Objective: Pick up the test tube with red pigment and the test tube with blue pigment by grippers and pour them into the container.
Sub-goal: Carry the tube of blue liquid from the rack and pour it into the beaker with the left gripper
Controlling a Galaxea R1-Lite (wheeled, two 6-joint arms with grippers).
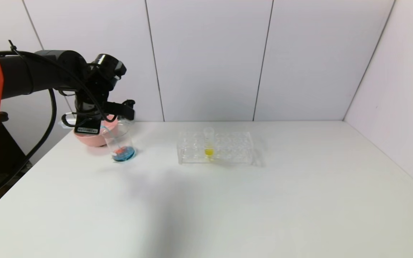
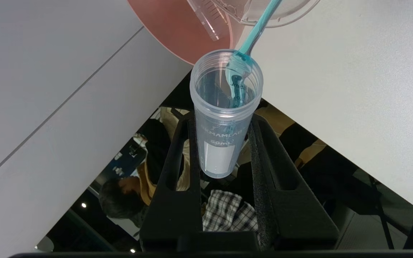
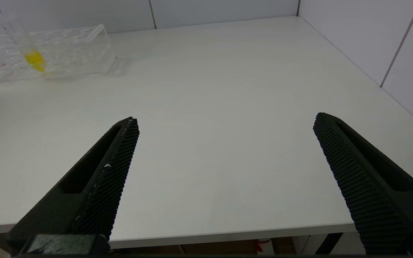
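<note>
The left gripper [image 2: 224, 143], at the upper left of the head view, was clamped on the clear round-bottomed tube with blue pigment [image 2: 224, 118]. The tube's long axis was tipped mouth-down toward the small clear glass beaker [image 1: 120, 145] just below it, and a thin blue stream ran from its lip. Blue and orange-red liquid already lay in the beaker's bottom. The red tube could not be made out anywhere. A pink bowl [image 1: 93, 138] stood partly hidden behind the arm. The right gripper [image 3: 224, 172] hovered low with its jaws wide apart, well away from the beaker.
</note>
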